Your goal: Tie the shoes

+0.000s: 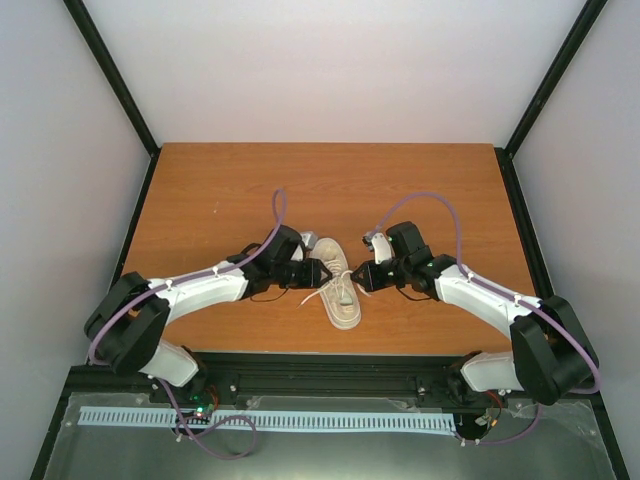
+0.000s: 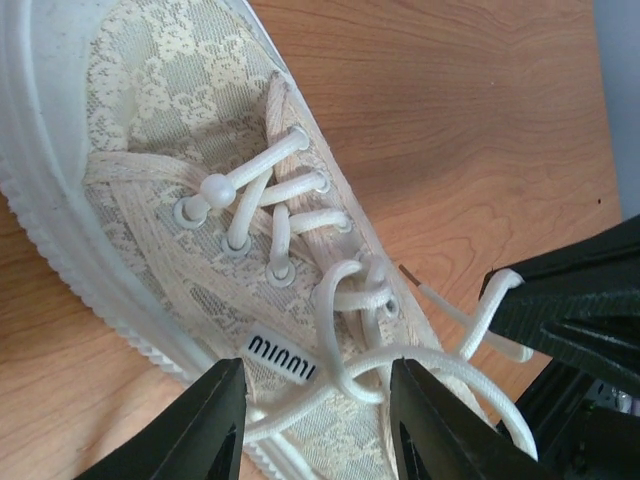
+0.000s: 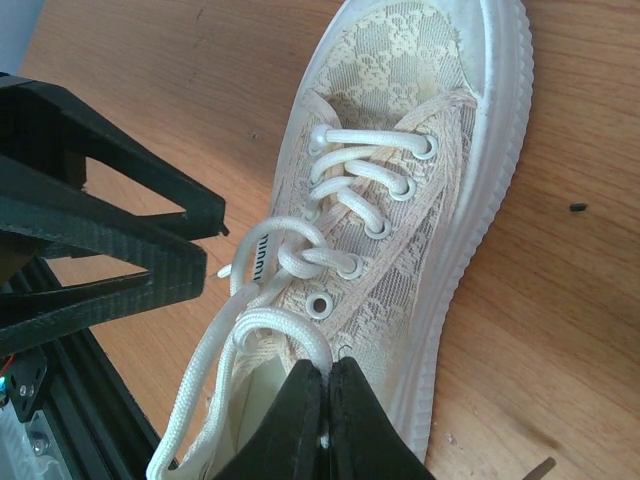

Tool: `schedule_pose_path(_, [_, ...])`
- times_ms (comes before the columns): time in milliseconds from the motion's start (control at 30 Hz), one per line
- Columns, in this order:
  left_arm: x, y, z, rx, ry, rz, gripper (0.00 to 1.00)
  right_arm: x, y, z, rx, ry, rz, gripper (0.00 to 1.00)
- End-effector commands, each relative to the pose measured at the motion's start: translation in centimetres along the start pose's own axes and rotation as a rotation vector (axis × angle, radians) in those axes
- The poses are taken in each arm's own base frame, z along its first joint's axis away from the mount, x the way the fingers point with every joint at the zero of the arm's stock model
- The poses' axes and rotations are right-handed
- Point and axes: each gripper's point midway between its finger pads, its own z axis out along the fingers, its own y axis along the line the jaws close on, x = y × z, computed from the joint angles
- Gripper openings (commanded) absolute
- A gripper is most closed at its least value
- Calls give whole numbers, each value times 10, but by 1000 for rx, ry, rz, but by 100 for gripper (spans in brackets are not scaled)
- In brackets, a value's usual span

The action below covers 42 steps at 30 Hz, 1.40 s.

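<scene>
Closest to the wrist lenses, my own black fingers [image 3: 300, 425] are filling the lower edge of each view. Under everything, the brown wooden table [image 1: 420, 190] is carrying the scene. My left arm [image 1: 200, 288] and my right arm [image 1: 480, 295], both white and black, are reaching inward over it from the two sides.

Between them, near the front edge of the table and about in its middle, the cream low sneaker [image 1: 340, 295] of lace-patterned fabric with a white ribbed sole is lying on its sole. Its toe is pointing away from my bases and a little to the left.

My left gripper [image 2: 315, 385] is closing, its fingers still partly apart over the tongue, and one strand of the pale flat laces [image 2: 300, 215] is passing loose between them. My right gripper [image 3: 322, 370] is clenched, its fingers pressing together on a loop of the laces beside the ankle opening.

On the sneaker's left side, beside the eyelets, a small white label [image 2: 282, 357] with dark letters is showing. The laces are crossing through small round metal eyelets [image 3: 320, 303] and are twisting once above the tongue.
</scene>
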Motion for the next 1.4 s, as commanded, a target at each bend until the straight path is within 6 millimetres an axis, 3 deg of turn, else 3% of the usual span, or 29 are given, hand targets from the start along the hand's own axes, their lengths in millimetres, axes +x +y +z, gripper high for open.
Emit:
schedule_pose_path(0, [-19,-18,3,74,-45,-39,42,1,2,-1,-7,-9,-21,3])
schedule_pose_path(367, [-14,-15,16,78,-6,-67,24,2,0,-2,5,-17,-24,3])
schedule_pose_path(633, [-17,-19,13,99,-24,-64,1,-9,0,-1,18,-31,-51,3])
schedule_pose_path(967, [-22,-16,4,65,-63,-33,1,-30,24,18,-47,-16,-157,3])
schedule_pose_path(1367, [-24,-15,1,59,-85,0,1,-17,34,42,-98,56,-184,3])
